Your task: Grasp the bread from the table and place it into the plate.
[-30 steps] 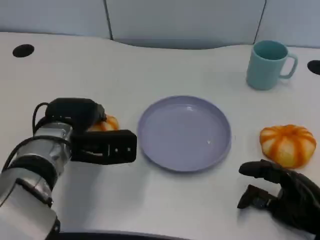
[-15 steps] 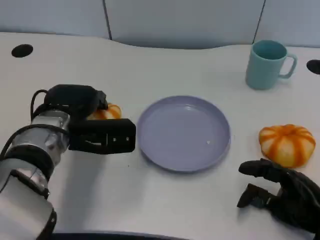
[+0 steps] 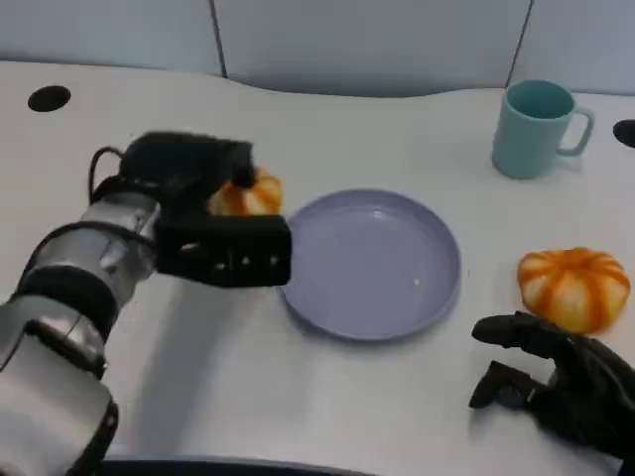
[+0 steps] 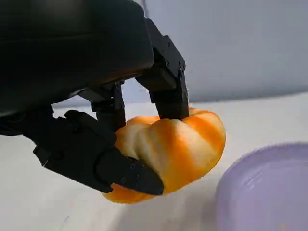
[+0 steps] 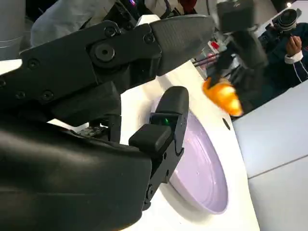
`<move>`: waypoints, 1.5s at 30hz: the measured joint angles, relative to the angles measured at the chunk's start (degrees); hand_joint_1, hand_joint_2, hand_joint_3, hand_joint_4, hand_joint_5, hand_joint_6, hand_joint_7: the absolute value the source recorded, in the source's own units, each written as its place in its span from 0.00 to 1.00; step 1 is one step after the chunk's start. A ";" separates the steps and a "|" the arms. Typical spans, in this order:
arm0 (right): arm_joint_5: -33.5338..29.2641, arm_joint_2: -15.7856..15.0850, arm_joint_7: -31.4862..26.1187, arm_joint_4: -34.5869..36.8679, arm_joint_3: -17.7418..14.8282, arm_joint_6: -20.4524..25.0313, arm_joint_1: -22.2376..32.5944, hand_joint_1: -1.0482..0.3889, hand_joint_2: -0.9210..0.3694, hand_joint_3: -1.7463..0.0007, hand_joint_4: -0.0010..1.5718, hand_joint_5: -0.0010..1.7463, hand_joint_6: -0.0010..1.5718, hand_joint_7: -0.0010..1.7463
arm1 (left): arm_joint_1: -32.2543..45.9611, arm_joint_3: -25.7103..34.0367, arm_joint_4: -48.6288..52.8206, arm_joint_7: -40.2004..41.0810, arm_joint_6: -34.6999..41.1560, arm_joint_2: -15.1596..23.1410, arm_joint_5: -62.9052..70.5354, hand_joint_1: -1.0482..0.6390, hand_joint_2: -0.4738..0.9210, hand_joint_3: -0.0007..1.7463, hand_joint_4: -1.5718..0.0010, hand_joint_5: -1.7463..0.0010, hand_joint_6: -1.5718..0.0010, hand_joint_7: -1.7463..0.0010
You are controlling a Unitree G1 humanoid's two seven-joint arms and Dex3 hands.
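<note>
The left hand (image 3: 213,213) grips a pumpkin-shaped bread roll (image 3: 248,195), orange with pale stripes, at centre left of the head frame. In the left wrist view the fingers (image 4: 166,91) press on the roll's crown and another digit cups its underside; it appears clear of the white table (image 3: 327,397). The roll sits just left of the lavender plate (image 3: 372,263), not yet over it.

Risks, as judged:
- The grip covers one side of the roll only; the far half overhangs free. A jolt in transit could rotate it out of the fingers.
- Release too soon would land the roll on the near rim, from which it could tip back onto the table.
- The hand's lower block sits close to the plate edge in the head view; a low pass could nudge the plate.

The right hand (image 3: 561,382) rests at lower right, fingers loosely curled and holding nothing, near a second bread roll (image 3: 573,288). A teal mug (image 3: 536,129) stands upper right.

Limits of observation: the roll is mostly hidden behind the hand in the head view and blurred in the right wrist view. Its actual clearance above the table cannot be confirmed. The right hand is cut off by the frame edge.
</note>
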 measured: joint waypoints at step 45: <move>-0.05 0.66 -1.94 -2.00 0.54 1.90 0.18 0.46 0.00 0.91 0.32 0.76 0.42 0.42 | -1.40 -5.45 0.21 0.72 -4.13 -12.37 2.75 0.45 0.83 0.41 0.46 0.00 0.52 0.32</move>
